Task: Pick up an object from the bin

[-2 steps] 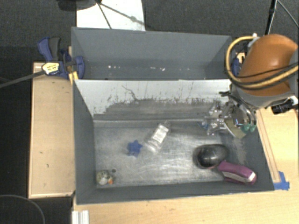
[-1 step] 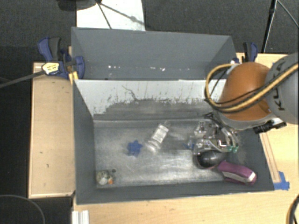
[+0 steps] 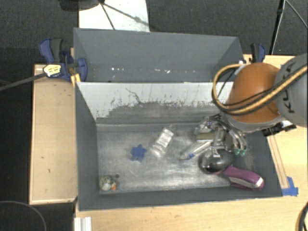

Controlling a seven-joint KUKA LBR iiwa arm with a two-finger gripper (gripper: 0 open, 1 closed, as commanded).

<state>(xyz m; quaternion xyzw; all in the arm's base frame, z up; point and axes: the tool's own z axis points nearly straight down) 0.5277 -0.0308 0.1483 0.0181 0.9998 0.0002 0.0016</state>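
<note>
- Grey metal bin (image 3: 86, 143), few things on its floor.
- Gripper (image 3: 215, 146) low at the right; I cannot tell whether it is spread or closed.
- Purple oblong plastic piece (image 3: 244, 179), front right corner.
- Glossy black rounded object (image 3: 214, 163) just under the gripper.
- Clear plastic bottle (image 3: 162, 142), mid-floor.

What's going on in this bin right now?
A robot arm extends into the grey metal bin from the right. Its gripper sits low over the right side of the floor, just above a black rounded object and beside a pen-like stick with a blue tip. A purple and silver item lies at the front right. A clear plastic piece and a small blue piece lie further left.
</note>
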